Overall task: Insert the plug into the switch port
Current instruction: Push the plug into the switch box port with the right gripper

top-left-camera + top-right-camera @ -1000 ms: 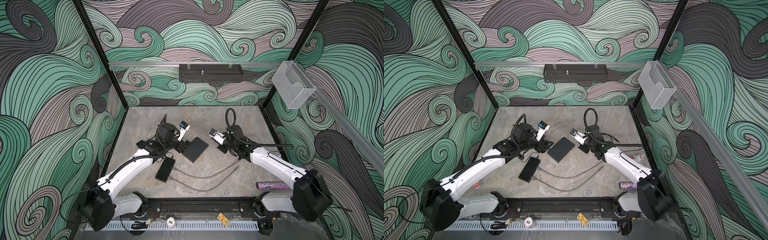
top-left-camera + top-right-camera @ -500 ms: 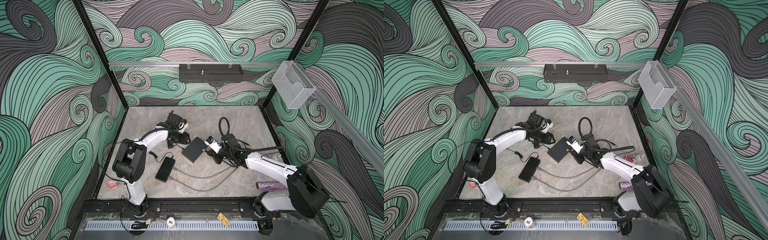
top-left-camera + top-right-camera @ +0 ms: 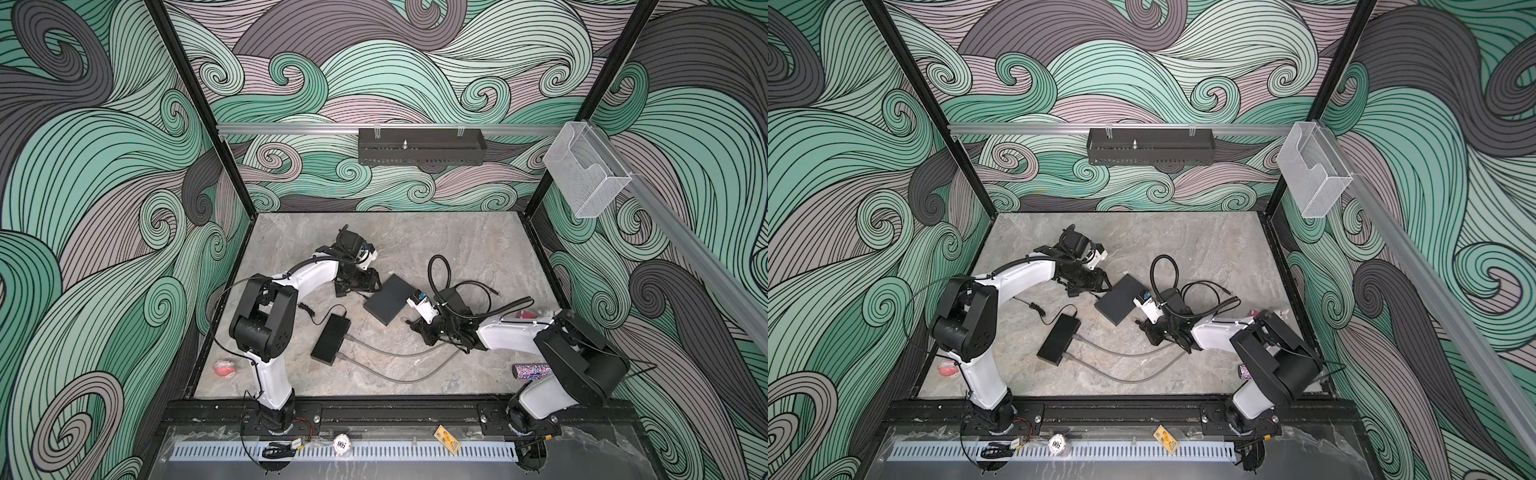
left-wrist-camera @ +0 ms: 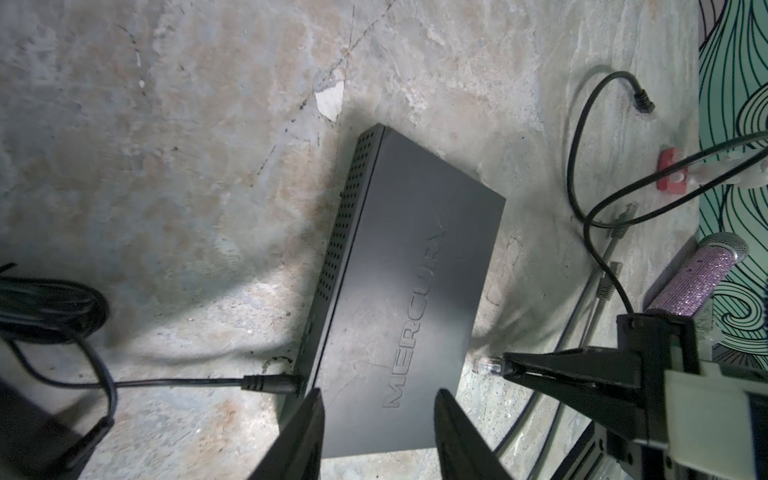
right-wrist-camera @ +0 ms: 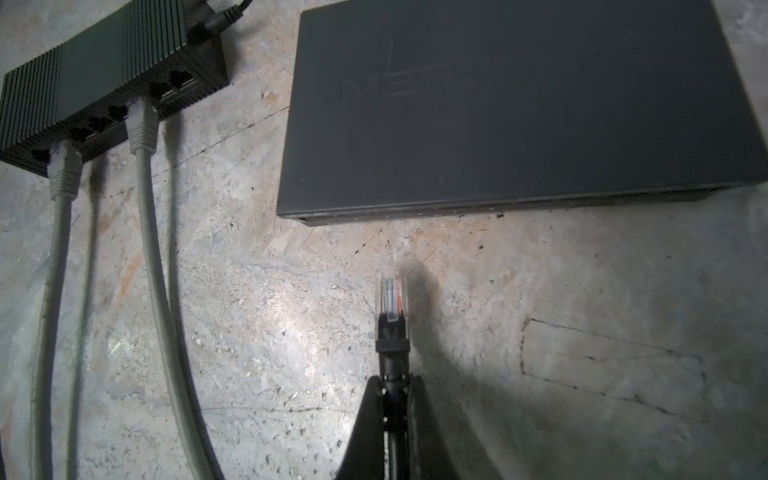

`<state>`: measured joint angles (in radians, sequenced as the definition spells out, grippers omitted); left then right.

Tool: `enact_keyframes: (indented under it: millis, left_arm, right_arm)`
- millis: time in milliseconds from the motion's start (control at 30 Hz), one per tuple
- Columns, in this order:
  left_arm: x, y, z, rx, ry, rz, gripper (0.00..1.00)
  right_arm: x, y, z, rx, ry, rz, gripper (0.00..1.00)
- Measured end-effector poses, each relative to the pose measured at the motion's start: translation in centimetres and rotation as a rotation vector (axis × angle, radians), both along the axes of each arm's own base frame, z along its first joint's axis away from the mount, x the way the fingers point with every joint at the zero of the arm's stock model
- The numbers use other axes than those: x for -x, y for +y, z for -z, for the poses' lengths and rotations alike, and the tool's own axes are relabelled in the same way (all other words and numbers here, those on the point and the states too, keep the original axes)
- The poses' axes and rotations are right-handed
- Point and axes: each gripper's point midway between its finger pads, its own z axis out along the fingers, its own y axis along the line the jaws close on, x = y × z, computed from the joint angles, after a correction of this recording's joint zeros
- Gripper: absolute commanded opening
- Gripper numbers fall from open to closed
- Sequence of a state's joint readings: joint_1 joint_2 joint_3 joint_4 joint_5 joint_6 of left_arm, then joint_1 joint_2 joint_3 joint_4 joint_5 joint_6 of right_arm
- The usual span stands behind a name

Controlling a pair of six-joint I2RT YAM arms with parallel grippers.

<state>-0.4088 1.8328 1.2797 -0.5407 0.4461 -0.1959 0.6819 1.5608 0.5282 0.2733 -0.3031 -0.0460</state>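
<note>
The switch [image 3: 388, 298] is a flat black box marked MERCURY [image 4: 411, 291] lying mid-table. My left gripper [image 4: 376, 392] hovers over one end of it, open, with both fingers above the top face; in both top views it [image 3: 365, 286] [image 3: 1100, 286] is at the switch's left corner. My right gripper [image 5: 394, 378] [image 3: 417, 326] is shut on the black boot of the clear plug [image 5: 390, 299] [image 4: 488, 365]. The plug points at the switch's front edge [image 5: 457, 210] and stops a short way from it. The ports on that edge are too dark to make out.
A smaller black hub [image 3: 330, 338] [image 5: 104, 83] lies front-left with two grey cables [image 3: 395, 353] plugged in. A black power lead [image 4: 270, 382] enters the switch's side. A glittery tube [image 3: 532, 371] lies by the right arm's base and a pink object [image 3: 225, 368] at the front left.
My left arm has swung round and set its gripper over the switch's left corner, jaws narrower than before. The right gripper has come lower and closer to the switch's front with the plug.
</note>
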Motion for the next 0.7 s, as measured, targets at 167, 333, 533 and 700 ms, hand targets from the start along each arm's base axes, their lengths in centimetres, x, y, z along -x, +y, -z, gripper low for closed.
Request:
enact_keyframes:
  millis: [167, 333, 533, 700]
  left_arm:
    - [0.2, 0.0, 0.7, -0.003, 0.023, 0.003, 0.45]
    - [0.4, 0.0, 1.3, -0.007, 0.043, 0.004, 0.44]
    - [0.5, -0.1, 1.7, -0.004, 0.056, 0.008, 0.44]
    - [0.9, -0.5, 2.0, -0.003, 0.068, 0.02, 0.44]
  right_arm:
    - [-0.3, 0.6, 0.3, -0.009, -0.041, -0.001, 0.0]
    - [-1.1, 0.7, 0.6, -0.002, -0.078, 0.02, 0.0]
    - [-1.8, 0.9, 0.5, -0.003, -0.11, 0.035, 0.0]
    - [-2.0, 0.9, 0.5, -0.004, -0.118, 0.04, 0.0]
